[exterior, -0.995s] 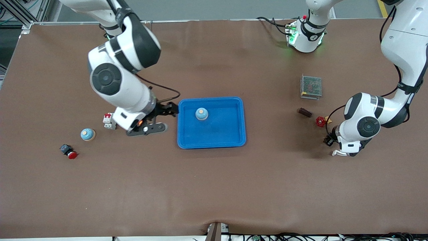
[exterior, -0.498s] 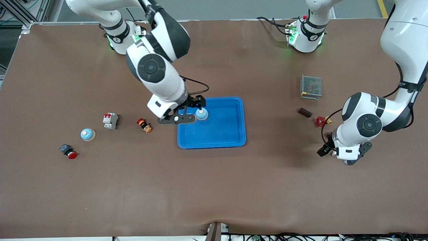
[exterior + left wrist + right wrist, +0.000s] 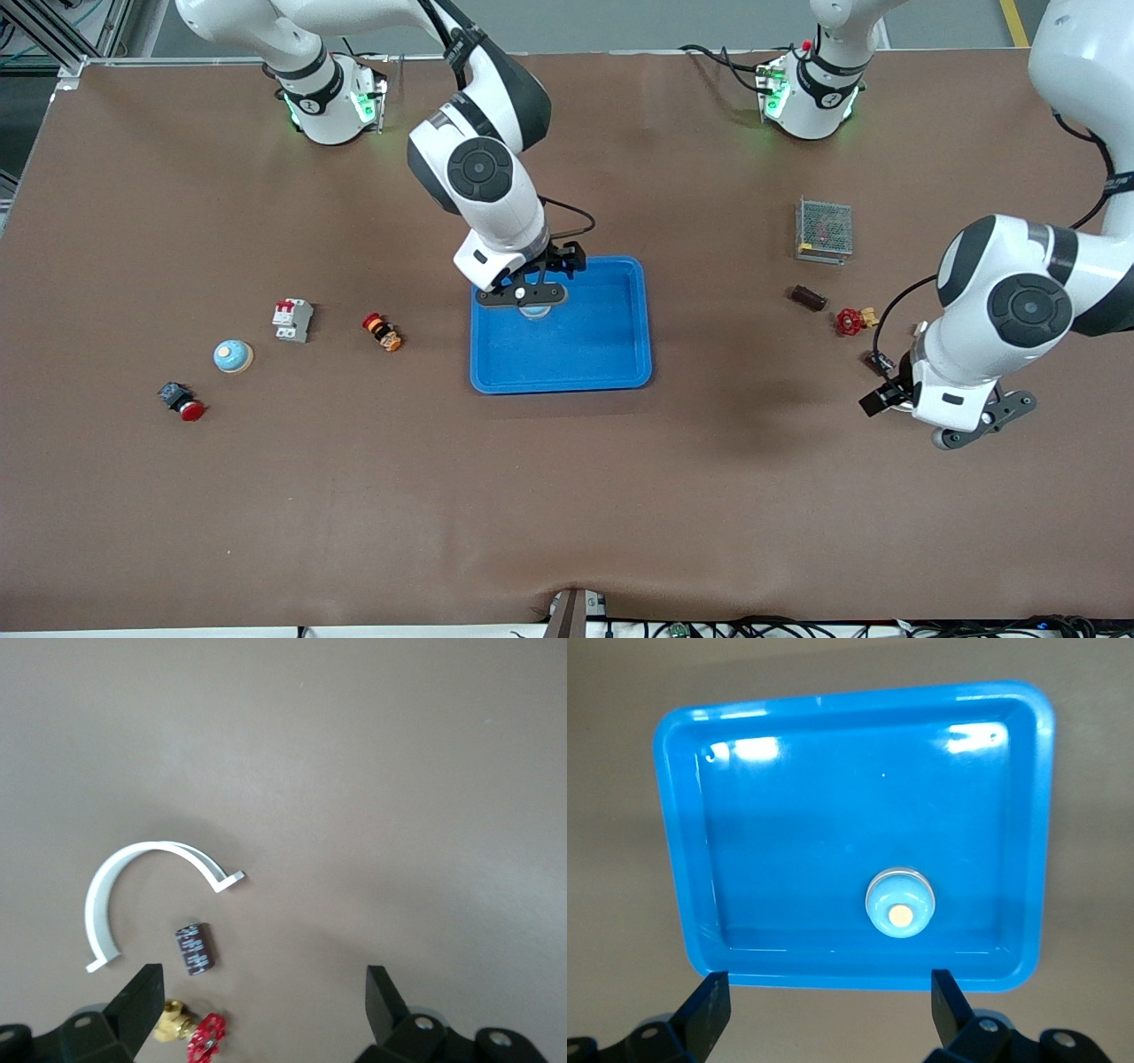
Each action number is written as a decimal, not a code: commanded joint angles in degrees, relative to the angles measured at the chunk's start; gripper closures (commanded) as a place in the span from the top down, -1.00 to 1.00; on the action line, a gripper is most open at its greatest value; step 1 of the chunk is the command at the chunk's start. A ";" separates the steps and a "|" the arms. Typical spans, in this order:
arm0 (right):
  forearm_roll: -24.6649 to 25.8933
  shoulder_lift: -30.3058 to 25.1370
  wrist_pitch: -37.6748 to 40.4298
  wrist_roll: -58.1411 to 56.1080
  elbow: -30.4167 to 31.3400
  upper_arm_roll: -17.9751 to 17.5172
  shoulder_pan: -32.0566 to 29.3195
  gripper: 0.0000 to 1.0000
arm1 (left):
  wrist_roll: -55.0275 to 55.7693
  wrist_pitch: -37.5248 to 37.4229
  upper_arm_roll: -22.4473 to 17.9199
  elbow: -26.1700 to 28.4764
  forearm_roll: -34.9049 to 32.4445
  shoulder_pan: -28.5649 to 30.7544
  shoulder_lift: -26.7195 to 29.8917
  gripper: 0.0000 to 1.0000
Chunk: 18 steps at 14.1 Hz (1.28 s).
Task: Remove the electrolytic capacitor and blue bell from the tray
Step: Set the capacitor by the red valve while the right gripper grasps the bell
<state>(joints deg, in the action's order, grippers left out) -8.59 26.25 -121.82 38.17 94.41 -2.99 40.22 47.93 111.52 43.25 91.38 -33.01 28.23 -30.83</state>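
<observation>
The blue bell [image 3: 899,904] sat upright on the floor of the tray [image 3: 691,904], close to the rim that lay nearest the right arm's base, its pale button facing up. It looked like a small, rigid, light dome with a smooth glossy shell, so pads pressed high on the curve would probably slide off. The surer hold seemed to be low across the wider base ring, one finger on each side. The button on top likely gives under pressure and was best left alone. The right hand [image 3: 828,992] hung directly over the bell, jaws spread wide and holding nothing, and the bell fell between the two fingertips in its wrist view. The tray itself was shallow, so its rim should not block a straight lift. The electrolytic capacitor [image 3: 194,949], a short dark cylinder that would probably roll easily, lay on its side on the bare bench [image 3: 399,771] well away from the tray, toward the left arm's end. It lay just beside a red valve handle [image 3: 208,1038] and a white curved clip [image 3: 102,895]. The left hand [image 3: 263,992] hovered above it, also fully open and empty.
</observation>
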 commanded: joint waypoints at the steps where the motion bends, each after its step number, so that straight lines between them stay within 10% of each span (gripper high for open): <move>1: -0.02 -1.11 -5.68 1.12 5.60 0.79 1.52 1.00 | -3.01 -5.07 2.09 -2.25 -0.30 0.42 2.61 1.00; 6: 1.90 0.91 -12.54 1.12 9.56 0.88 2.84 1.00 | -4.33 -8.69 4.30 -4.99 1.79 -1.07 5.06 1.00; 14: 7.26 3.46 -15.11 3.13 11.15 1.14 3.81 1.00 | -22.33 -15.97 -22.74 -3.76 24.11 -20.04 22.55 1.00; 18: 12.63 5.48 -15.46 6.74 10.71 1.06 3.99 1.00 | -28.93 -21.07 -28.39 -2.62 25.63 -23.57 27.83 1.00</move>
<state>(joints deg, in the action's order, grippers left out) 1.85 30.99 -136.55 42.74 105.04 -2.66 43.31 21.92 91.60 17.30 86.45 -8.60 6.19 -6.19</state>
